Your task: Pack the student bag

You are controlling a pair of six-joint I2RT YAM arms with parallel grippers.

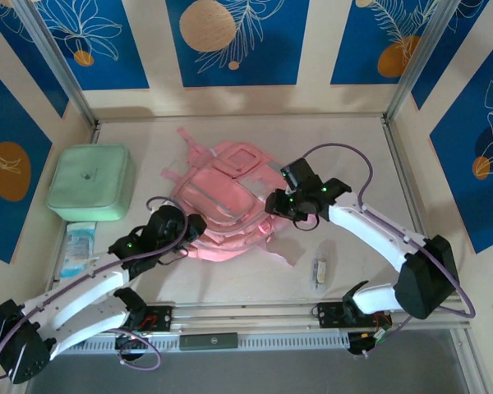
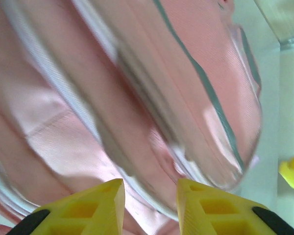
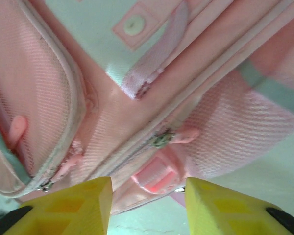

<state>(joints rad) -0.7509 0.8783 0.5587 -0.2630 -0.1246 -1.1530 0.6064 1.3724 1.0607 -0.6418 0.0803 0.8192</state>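
**Pink backpack lying flat between my two parted grippers**

The pale table [image 1: 255, 279] fills the middle of the overhead picture. At its centre lies the student bag [image 1: 226, 209], a large pink fabric backpack and the biggest thing on it.

I judge it soft and light. It will sag and fold instead of lifting as one piece, and smooth panels may slide under my fingers. A zip edge, a seam or a strap should give a firmer hold than flat cloth.

Its long axis runs from the top of the overhead picture to the bottom, leaning a little. Loose pink straps [image 1: 193, 144] trail toward the upper left, and a rounded end points down toward my bases. I take that rounded end for the bag's top, but I cannot be sure.

A mint-green square case [image 1: 90, 182] sits at the left, well apart from the bag.

My left gripper [image 1: 195, 232] is at the bag's lower left edge. In its own camera the yellow fingers stand slightly apart with nothing between them, blurred pink fabric just beyond.

My right gripper [image 1: 273, 205] is at the bag's right side. Its fingers are also parted and empty, above a zip seam with a small pull [image 3: 162, 139] in mid-frame.

A small blue-and-white packet [image 1: 80, 246] lies below the case.
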